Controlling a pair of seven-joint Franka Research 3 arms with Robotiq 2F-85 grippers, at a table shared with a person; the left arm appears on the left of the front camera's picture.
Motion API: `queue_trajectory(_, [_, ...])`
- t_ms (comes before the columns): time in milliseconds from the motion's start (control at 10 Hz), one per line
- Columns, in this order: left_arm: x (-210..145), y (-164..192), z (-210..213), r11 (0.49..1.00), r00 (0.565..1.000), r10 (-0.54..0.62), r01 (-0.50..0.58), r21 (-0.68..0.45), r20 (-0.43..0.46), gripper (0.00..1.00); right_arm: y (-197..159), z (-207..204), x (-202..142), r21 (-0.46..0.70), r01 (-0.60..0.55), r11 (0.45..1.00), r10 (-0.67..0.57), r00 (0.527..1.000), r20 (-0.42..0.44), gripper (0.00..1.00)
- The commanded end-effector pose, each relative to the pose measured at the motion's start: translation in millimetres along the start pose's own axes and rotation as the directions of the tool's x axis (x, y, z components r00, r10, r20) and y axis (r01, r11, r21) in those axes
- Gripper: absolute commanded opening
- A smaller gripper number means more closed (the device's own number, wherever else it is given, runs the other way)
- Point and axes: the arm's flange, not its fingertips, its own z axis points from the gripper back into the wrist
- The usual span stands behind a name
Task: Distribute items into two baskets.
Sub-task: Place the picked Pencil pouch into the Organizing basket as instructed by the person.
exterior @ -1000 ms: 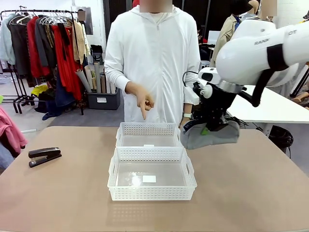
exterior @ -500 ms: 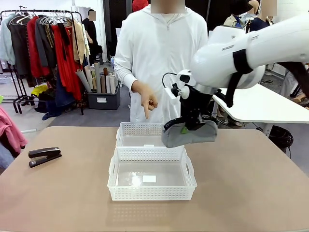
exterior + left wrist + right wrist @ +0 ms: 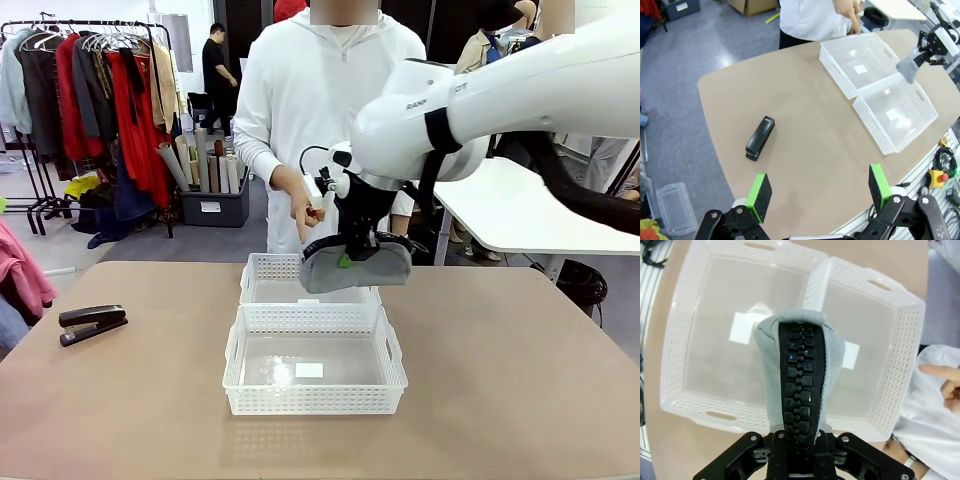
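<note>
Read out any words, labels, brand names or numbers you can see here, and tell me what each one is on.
"RANK": on the white right arm, cut off by a black band; letters past the band too blurred.
White labels in the near basket and far basket: no print legible.
Tag on the dark bin behind the person: too small to read.

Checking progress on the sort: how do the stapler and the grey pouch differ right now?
The stapler lies flat on the table at the robot's left, touched by nothing. The pouch hangs in the air over the baskets, clamped in the right gripper. The stapler is black and looks rigid, while the pouch is grey, soft fabric. Shared: neither is in a basket yet.
</note>
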Motion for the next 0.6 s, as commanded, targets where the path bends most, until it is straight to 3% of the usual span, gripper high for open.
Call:
queue_trajectory(0, [-0.5,-0.8,-0.9,1.000,1.000,-0.001,0.001,-0.004,0.002,1.00,-26.6,-4.7,10.3,-0.029,0.025,0.999,-0.026,0.999,-0.018,0.00])
queue_trajectory(500, [-0.5,-0.8,-0.9,1.000,1.000,-0.001,0.001,-0.004,0.002,1.00,-63.0,-29.6,31.7,-0.121,0.068,0.990,-0.070,0.997,-0.014,0.00])
